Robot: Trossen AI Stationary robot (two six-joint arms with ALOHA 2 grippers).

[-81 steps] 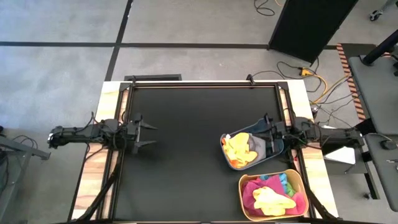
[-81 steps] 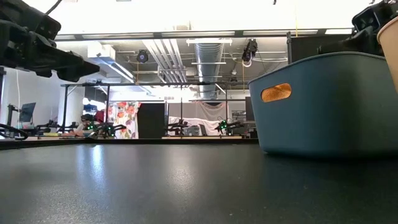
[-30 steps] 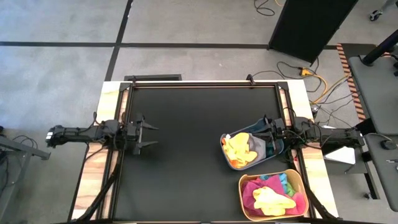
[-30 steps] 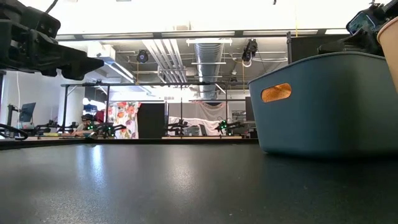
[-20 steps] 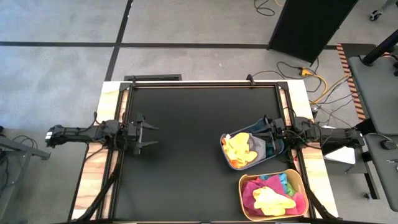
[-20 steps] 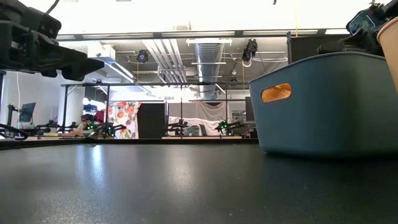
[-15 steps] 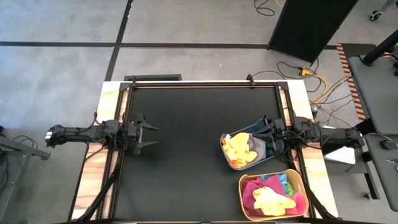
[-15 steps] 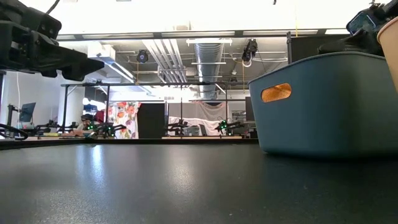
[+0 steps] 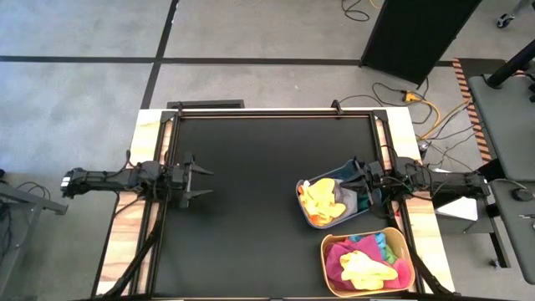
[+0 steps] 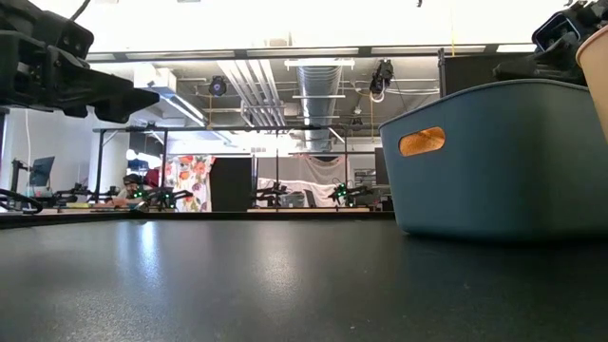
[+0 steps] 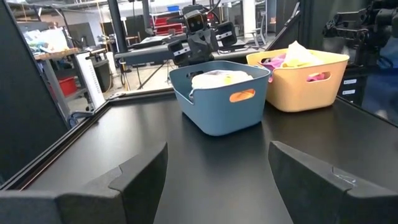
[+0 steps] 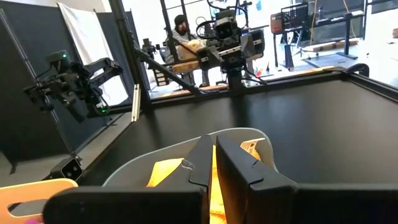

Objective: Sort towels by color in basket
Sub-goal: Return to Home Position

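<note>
The towels lie in two baskets at the table's right. A blue basket [image 9: 328,202] holds yellow [image 9: 318,199], orange and grey [image 9: 342,195] towels. A tan basket [image 9: 365,262] nearer the front edge holds magenta [image 9: 337,259], yellow [image 9: 368,269] and light blue [image 9: 381,244] ones. My right gripper [image 9: 357,186] hovers level and shut over the blue basket's right rim [image 12: 186,149], with nothing between its fingers [image 12: 213,155]. My left gripper [image 9: 199,181] waits open at the table's left edge, its fingers [image 11: 142,174] pointing level toward the baskets [image 11: 221,99].
The black tabletop [image 9: 251,167] between the two arms carries nothing but the two baskets. A metal rail [image 9: 272,112] runs along the far edge. In the low view the blue basket [image 10: 503,157] stands at the right, with the tan one [image 10: 594,57] in front of it.
</note>
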